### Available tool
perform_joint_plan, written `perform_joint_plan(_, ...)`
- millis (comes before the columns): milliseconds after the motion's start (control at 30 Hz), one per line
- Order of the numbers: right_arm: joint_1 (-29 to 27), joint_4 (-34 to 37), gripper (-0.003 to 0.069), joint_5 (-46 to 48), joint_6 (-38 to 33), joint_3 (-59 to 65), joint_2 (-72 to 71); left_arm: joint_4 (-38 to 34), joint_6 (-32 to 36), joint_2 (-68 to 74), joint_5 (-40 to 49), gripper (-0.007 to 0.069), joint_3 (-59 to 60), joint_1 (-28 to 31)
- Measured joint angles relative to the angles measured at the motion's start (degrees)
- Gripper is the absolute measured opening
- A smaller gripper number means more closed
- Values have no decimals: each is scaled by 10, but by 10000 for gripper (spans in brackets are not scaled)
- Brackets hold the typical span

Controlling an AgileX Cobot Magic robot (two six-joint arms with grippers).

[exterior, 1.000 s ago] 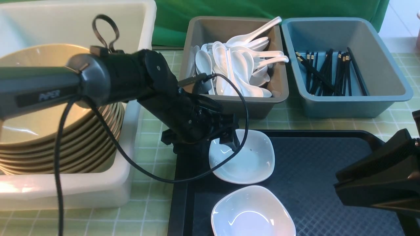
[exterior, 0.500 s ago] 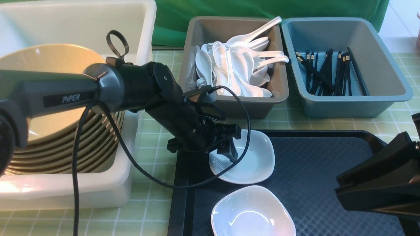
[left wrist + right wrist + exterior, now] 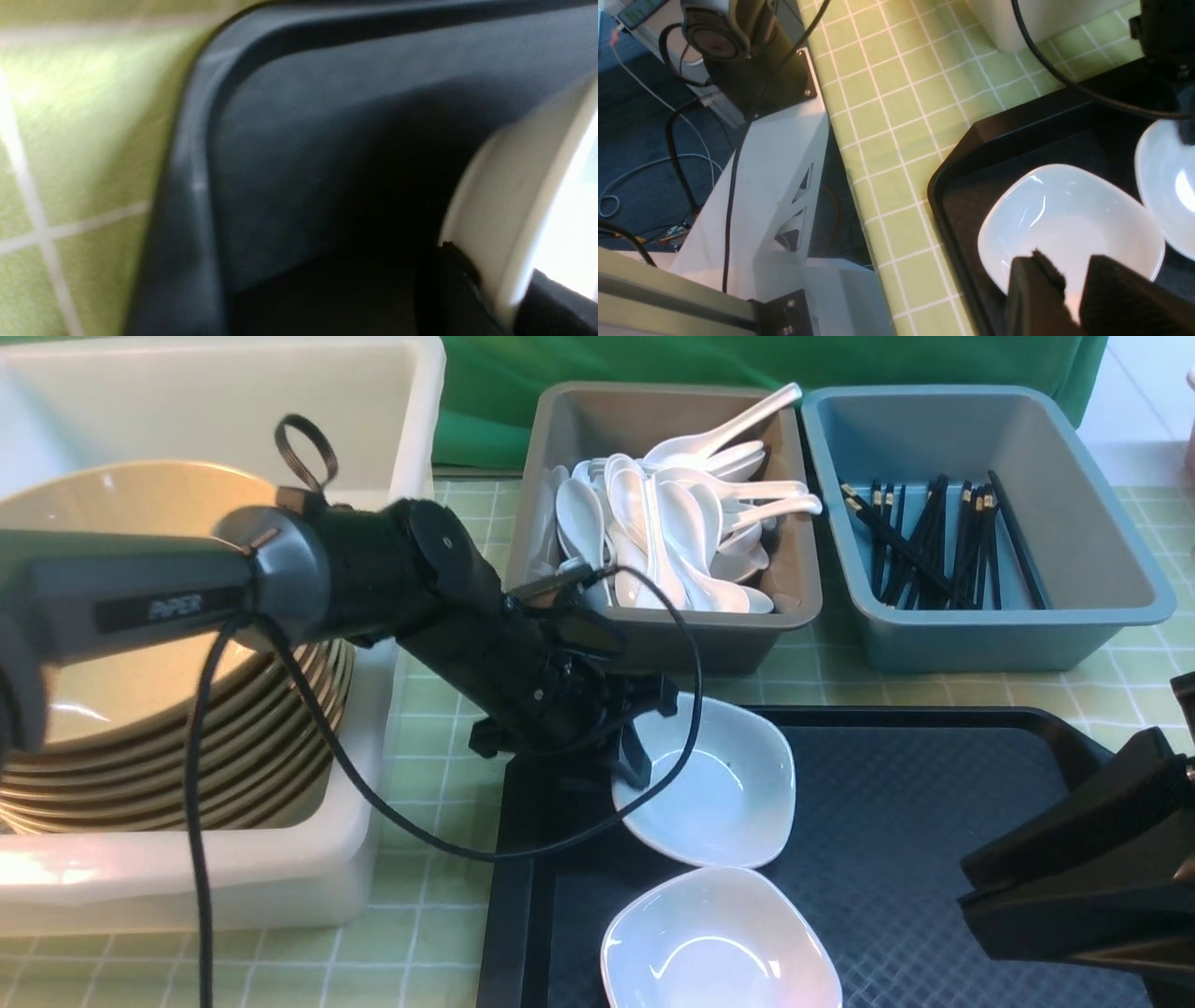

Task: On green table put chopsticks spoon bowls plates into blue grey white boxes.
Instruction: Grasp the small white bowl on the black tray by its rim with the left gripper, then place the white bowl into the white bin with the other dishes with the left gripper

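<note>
Two white plates lie on a black tray. My left gripper (image 3: 638, 770) is shut on the left rim of the far plate (image 3: 724, 784). The left wrist view shows that plate's rim (image 3: 504, 186) pinched in the left gripper (image 3: 500, 280). The near plate (image 3: 714, 943) lies free, and my right gripper (image 3: 1073, 275) hovers to the right of it (image 3: 1064, 214) with its jaws slightly open and empty. Tan bowls (image 3: 121, 691) are stacked in the white box (image 3: 401, 392). Spoons (image 3: 672, 523) fill the grey box (image 3: 560, 420), and chopsticks (image 3: 934, 541) lie in the blue box (image 3: 1074, 523).
The black tray (image 3: 934, 803) sits on the green table (image 3: 420, 915), in front of the grey and blue boxes. My left arm and its cable hang over the gap between the white box and the tray. The right gripper (image 3: 966, 889) is at the tray's right edge.
My left gripper has closed on the far plate's rim. That plate has shifted a little to the right. The right arm has barely moved.
</note>
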Motion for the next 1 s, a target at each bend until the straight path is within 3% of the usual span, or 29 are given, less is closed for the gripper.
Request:
perform_joint_plan(433,0,-1,174,0,-2,0,0,-32,42,-78,16,15,-11,4)
perform_joint_plan(567,0,-1,181,0,-2,0,0,-32,45,-108,56,15,-53,30)
perform_joint_plan(833,0,19,185,-20,-26,0,0,12,-10,-226,194,15,-114,171)
perform_joint_plan(1000,0,118,191,-62,-107,0,0,41,-25,-372,152,15,-9,303)
